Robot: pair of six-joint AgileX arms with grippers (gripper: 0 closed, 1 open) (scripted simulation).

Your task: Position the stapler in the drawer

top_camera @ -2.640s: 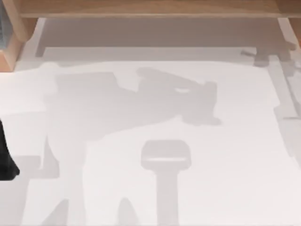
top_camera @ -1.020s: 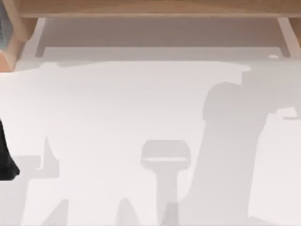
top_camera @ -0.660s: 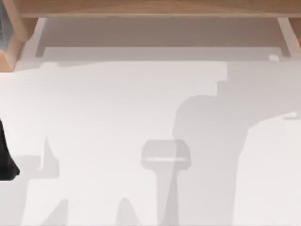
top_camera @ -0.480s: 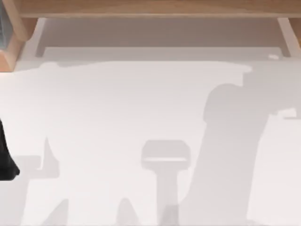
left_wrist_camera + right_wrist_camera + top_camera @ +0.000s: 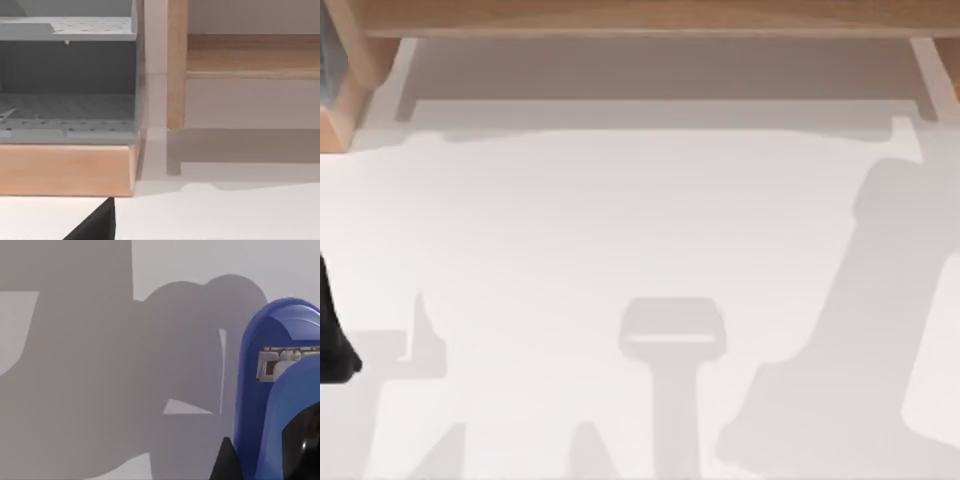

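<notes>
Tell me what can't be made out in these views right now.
- Stapler: in the right wrist view the picture's edge cuts it off, so its full shape and what holds it are unclear.
- Right gripper: a dark tip shows beside the stapler; open or shut can't be told.
- Left arm: a dark part at the table's left edge, cropped.
- Drawer: can't be identified in the wooden shelf unit.

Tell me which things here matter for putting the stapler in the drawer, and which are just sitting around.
For the job:
- small blue stapler, close before the right arm's wrist camera
- light wooden furniture frame at the table's far edge, likely housing the drawer

Just there:
- grey perforated rack on a wooden base
- white table
- parked left arm at the left edge
</notes>
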